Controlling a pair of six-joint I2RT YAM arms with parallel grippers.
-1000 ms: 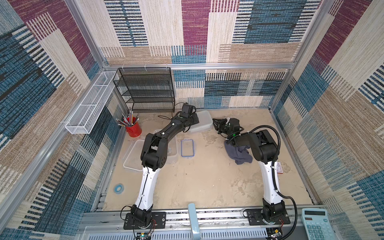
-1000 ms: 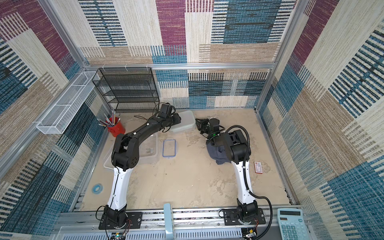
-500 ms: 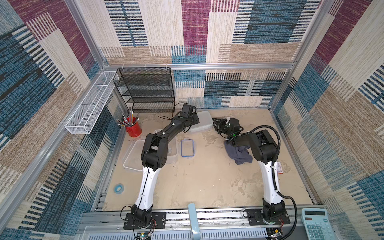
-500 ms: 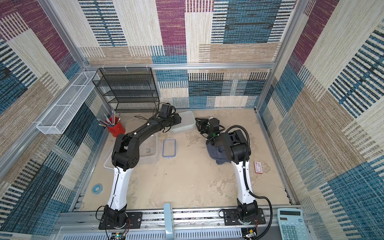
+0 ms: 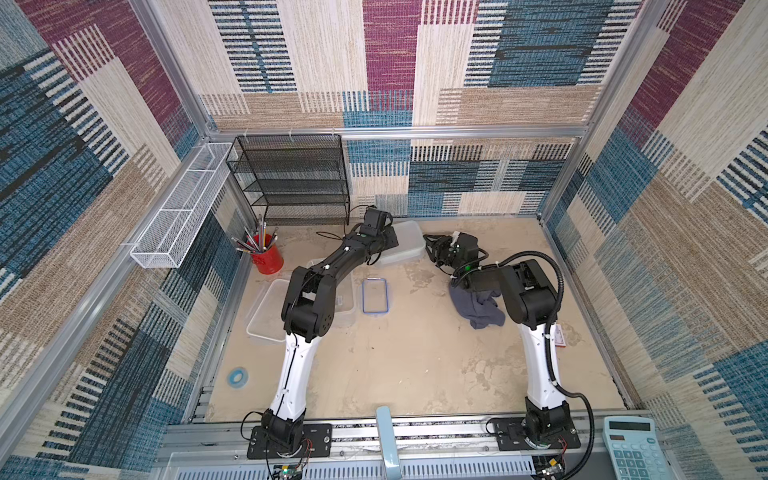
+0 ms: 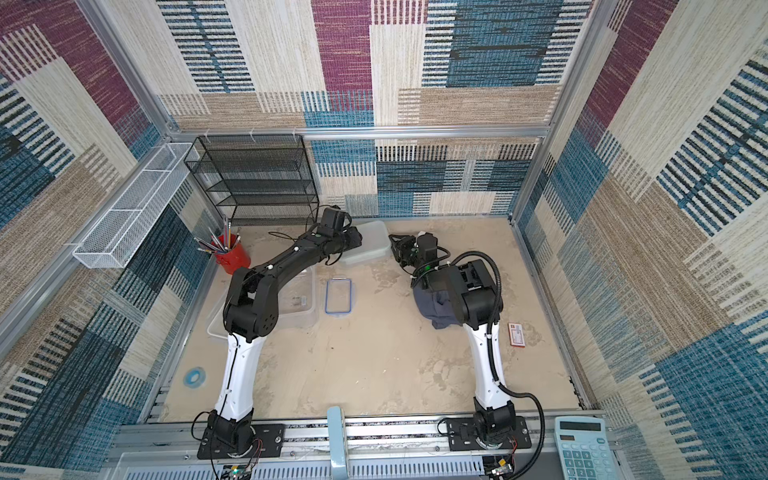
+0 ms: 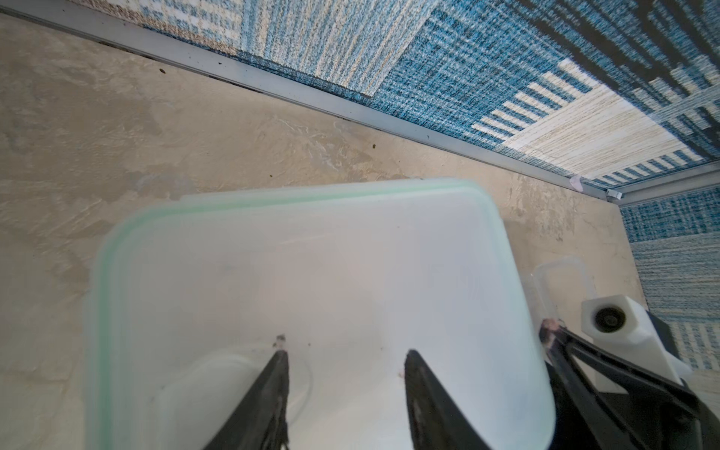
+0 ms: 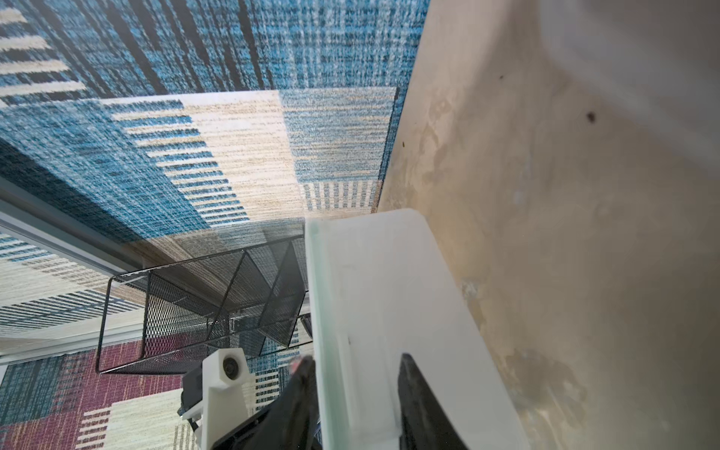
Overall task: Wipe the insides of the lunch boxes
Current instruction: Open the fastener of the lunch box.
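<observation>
Lidded green-rimmed box (image 5: pixel 409 243), pencils (image 5: pixel 249 243) in red cup (image 5: pixel 268 261)

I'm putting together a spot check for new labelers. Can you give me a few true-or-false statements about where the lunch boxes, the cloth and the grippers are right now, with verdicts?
1. The right gripper holds the cloth. False: the cloth lies on the table beneath the right arm, and the right gripper is at the end of the green-rimmed lunch box.
2. The green-rimmed lunch box has its lid on. True.
3. The fingers of the left gripper are spread apart over that lid. True.
4. The blue-rimmed lid sits on a tub. False: it lies flat on the table beside the large tub.
5. The red cup stands near the black mesh shelf. True.
</observation>
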